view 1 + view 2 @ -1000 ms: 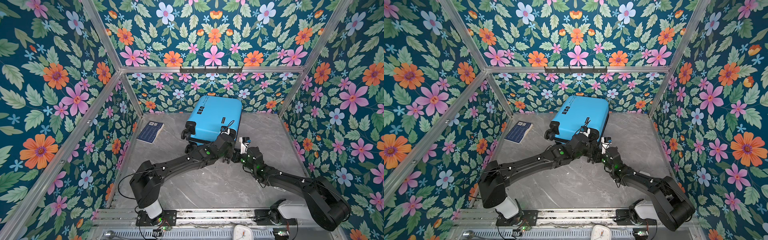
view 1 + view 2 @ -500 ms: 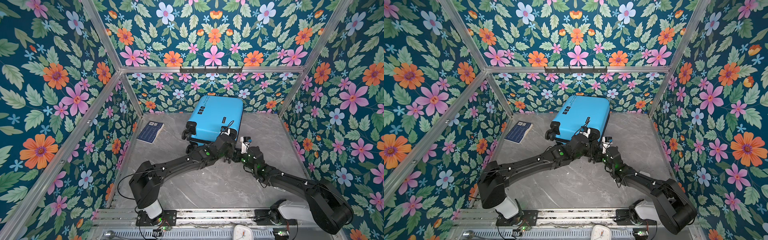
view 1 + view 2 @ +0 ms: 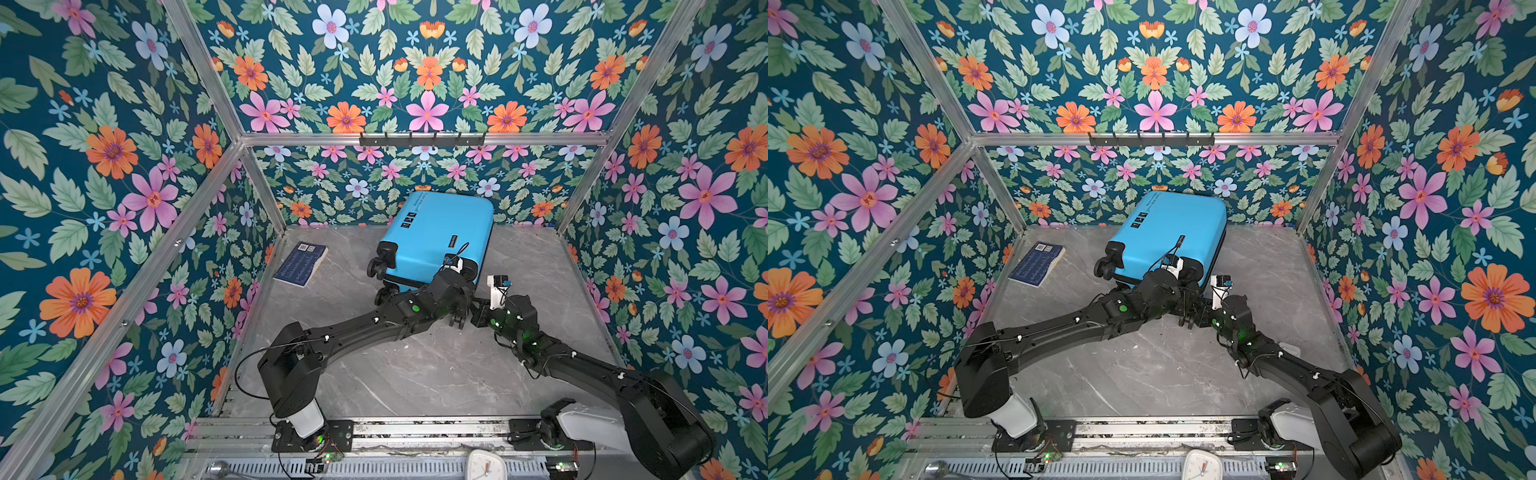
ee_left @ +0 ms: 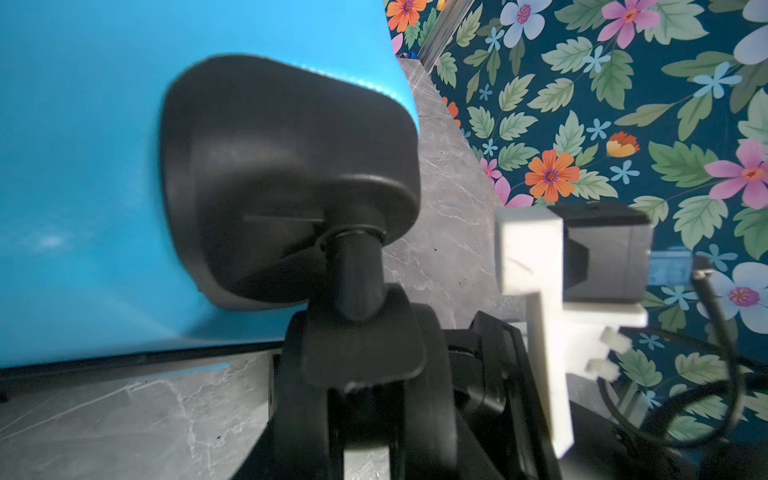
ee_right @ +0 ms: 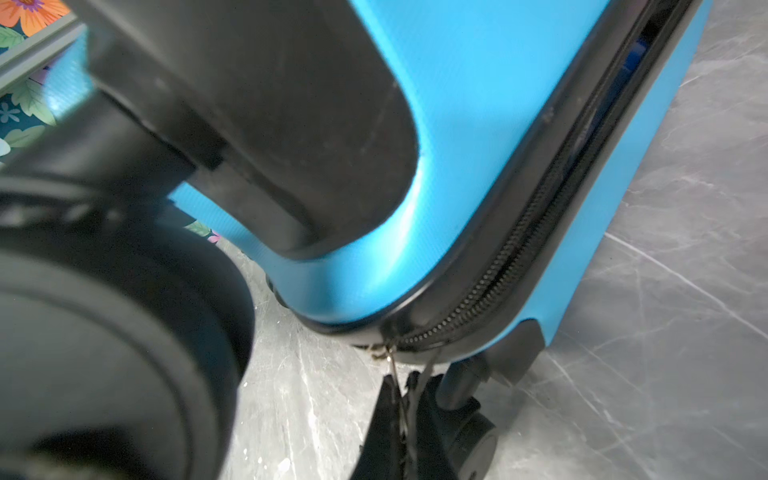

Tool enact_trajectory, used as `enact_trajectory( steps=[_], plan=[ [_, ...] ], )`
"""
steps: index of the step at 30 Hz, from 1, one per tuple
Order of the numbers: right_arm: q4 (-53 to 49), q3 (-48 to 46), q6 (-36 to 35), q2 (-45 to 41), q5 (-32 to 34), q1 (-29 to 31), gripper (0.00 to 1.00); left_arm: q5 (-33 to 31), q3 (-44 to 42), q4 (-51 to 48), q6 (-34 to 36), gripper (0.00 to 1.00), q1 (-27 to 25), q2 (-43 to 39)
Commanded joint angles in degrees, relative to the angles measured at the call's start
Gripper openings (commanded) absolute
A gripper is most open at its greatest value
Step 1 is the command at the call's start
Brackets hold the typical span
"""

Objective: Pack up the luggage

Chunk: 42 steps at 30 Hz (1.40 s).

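Note:
The luggage (image 3: 436, 232) (image 3: 1167, 232) is a bright-blue hard-shell suitcase lying shut at the back of the table, wheels toward me. My left gripper (image 3: 457, 318) (image 4: 365, 419) is at its near right corner, with its fingers closed on either side of a black spinner wheel (image 4: 361, 353) below the wheel housing (image 4: 282, 178). My right gripper (image 3: 478, 309) (image 5: 401, 399) sits just beside it, shut on the thin zipper pull (image 5: 390, 365) at the corner of the black zipper (image 5: 490, 286). Further along that side the seam (image 5: 648, 41) gapes a little.
A dark-blue booklet (image 3: 301, 264) (image 3: 1038, 264) lies on the grey table (image 3: 415, 374) left of the suitcase. A white clock (image 3: 486, 465) sits at the front rail. Floral walls close in three sides, with a black hook rail (image 3: 422, 139) at the back.

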Motion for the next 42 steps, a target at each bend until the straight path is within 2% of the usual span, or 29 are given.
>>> enact_trajectory(
  steps=[1,10,16,17,18,20,22,23,25,29,30,33,34,38,42],
  plan=[
    [-2.7,-1.0,1.4,-0.9,19.5,-2.7,0.0,-5.3,0.8,-4.7,0.8,0.0,0.3,-1.3],
    [-2.8,-2.8,-0.2,-3.1,14.6,-5.7,0.0,-5.5,1.3,-5.2,1.0,0.0,0.3,-1.1],
    [-0.4,-0.9,-5.1,0.3,-1.0,-5.6,0.0,-5.3,1.7,-5.3,1.5,0.0,0.3,-0.9],
    [-0.4,-0.3,-5.6,1.2,-3.4,-5.6,0.08,-5.2,1.7,-5.4,1.5,0.0,0.3,-0.8],
    [0.0,-0.2,-5.8,1.8,-5.0,-5.6,0.28,-5.2,1.7,-5.4,1.6,0.0,0.3,-0.9],
    [2.4,-1.1,-4.5,2.8,-5.4,-5.7,0.57,-5.1,1.7,-5.3,1.6,0.0,0.4,-0.8],
    [3.6,-2.0,-2.5,3.4,-4.0,-5.7,0.98,-5.2,1.7,-5.5,1.7,0.0,0.4,-1.0],
    [4.1,-2.3,-2.6,3.6,-4.6,-5.7,0.99,-5.3,1.6,-5.4,1.7,0.0,0.5,-1.1],
    [6.2,-2.8,-2.1,4.7,-6.3,-5.7,0.99,-5.3,1.6,-5.5,1.6,0.0,0.5,-1.2],
    [6.8,-2.4,1.6,8.0,-5.8,-5.6,0.99,-5.1,1.6,-5.4,1.8,0.0,0.6,-1.2],
    [8.0,-2.4,0.9,9.0,-8.8,-5.7,0.94,-5.0,1.7,-5.4,1.9,0.0,0.7,-1.2],
    [15.7,-3.7,-0.5,11.6,-19.5,-5.7,0.65,-5.0,1.6,-5.4,1.9,0.0,0.8,-1.3],
    [17.9,-4.2,0.0,12.1,-21.2,-5.6,0.62,-5.0,1.6,-5.4,1.9,0.0,0.8,-1.4],
    [25.8,-5.7,3.2,14.4,-23.7,-5.6,0.6,-4.8,1.6,-5.4,2.0,0.0,0.8,-1.6],
    [31.8,-5.1,6.4,17.6,-27.5,-5.7,0.62,-4.7,1.7,-5.2,2.0,0.0,0.8,-1.5]
  ],
)
